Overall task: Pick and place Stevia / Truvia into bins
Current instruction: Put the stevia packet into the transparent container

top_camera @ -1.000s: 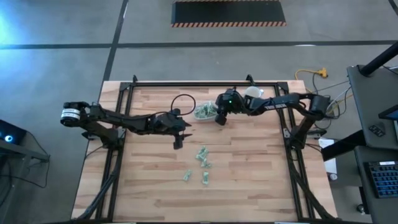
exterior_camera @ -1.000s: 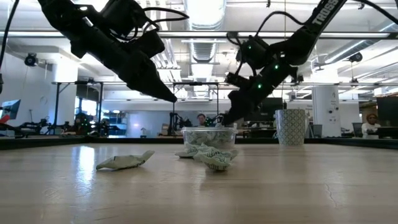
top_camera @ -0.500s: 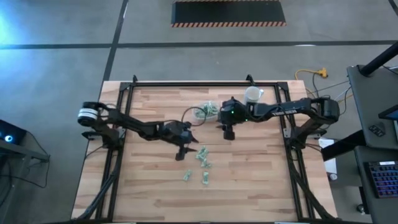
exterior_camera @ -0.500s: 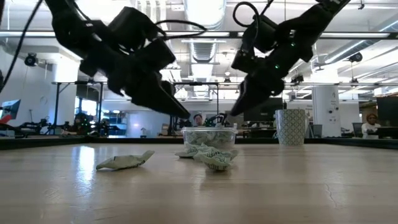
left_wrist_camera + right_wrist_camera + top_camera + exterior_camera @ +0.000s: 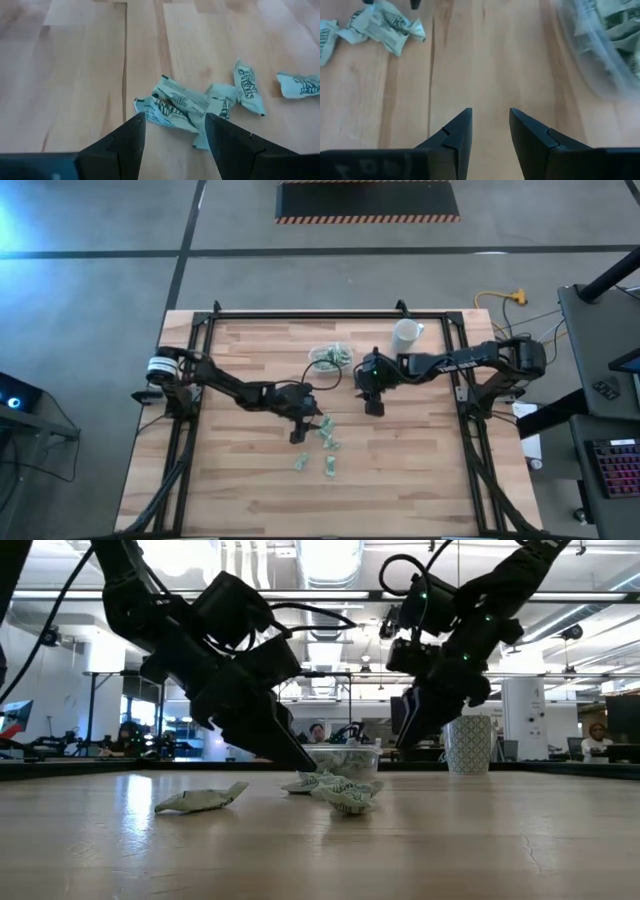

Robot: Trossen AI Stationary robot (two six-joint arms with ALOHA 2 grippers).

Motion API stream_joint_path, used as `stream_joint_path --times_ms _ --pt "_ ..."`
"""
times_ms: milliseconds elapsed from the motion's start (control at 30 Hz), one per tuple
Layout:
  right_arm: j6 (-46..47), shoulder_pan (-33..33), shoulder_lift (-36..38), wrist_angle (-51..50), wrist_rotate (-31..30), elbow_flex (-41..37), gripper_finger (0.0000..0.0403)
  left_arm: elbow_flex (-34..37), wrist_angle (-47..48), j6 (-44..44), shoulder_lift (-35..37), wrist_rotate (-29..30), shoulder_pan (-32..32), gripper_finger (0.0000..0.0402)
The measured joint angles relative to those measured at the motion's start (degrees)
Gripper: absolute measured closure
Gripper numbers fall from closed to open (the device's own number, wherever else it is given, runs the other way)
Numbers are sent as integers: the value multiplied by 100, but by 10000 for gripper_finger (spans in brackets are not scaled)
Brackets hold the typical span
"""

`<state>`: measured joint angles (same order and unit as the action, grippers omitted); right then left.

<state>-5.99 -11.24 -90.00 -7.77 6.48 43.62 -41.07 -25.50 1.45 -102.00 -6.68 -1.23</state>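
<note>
The clear container (image 5: 331, 358) sits toward the far side of the wooden desk (image 5: 240, 480), already holding a heap of green-and-white sweetener packets (image 5: 342, 759). Just to its right and a little farther back stands the white cup (image 5: 406, 333).

The rest of the loose packets (image 5: 326, 436) lie in a scattered cluster on the near side of the container, some crumpled; two more lie nearer the front edge (image 5: 329, 466). In the low view one crumpled packet (image 5: 202, 799) lies apart to the left of the container.

The left gripper (image 5: 298, 432) is down low at the left edge of that cluster, on the near-left side of the container. Its fingers (image 5: 131, 142) are spread apart with nothing between them, and the wrist view shows the closest packets (image 5: 175, 106) just ahead of the tips.

The right gripper (image 5: 373, 405) hangs over bare wood to the near-right of the container, released and empty, its fingers (image 5: 461, 130) parted above the planks with the container's rim (image 5: 592, 55) off to one side.
</note>
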Motion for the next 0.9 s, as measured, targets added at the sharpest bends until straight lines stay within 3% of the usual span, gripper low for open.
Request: stream_joint_path --times_ms 300,467,700,900 --pt "179 89 -2 37 -45 -220 280 -134 -4 146 -265 -43 -2 226" --pt "261 89 -7 66 -48 -357 283 -169 -9 232 -352 -93 -2 276" --pt "257 89 -7 79 -48 -363 293 -163 139 95 -219 -117 -8 391" --pt "232 89 -7 88 -48 -366 302 -148 395 23 26 140 -7 397"
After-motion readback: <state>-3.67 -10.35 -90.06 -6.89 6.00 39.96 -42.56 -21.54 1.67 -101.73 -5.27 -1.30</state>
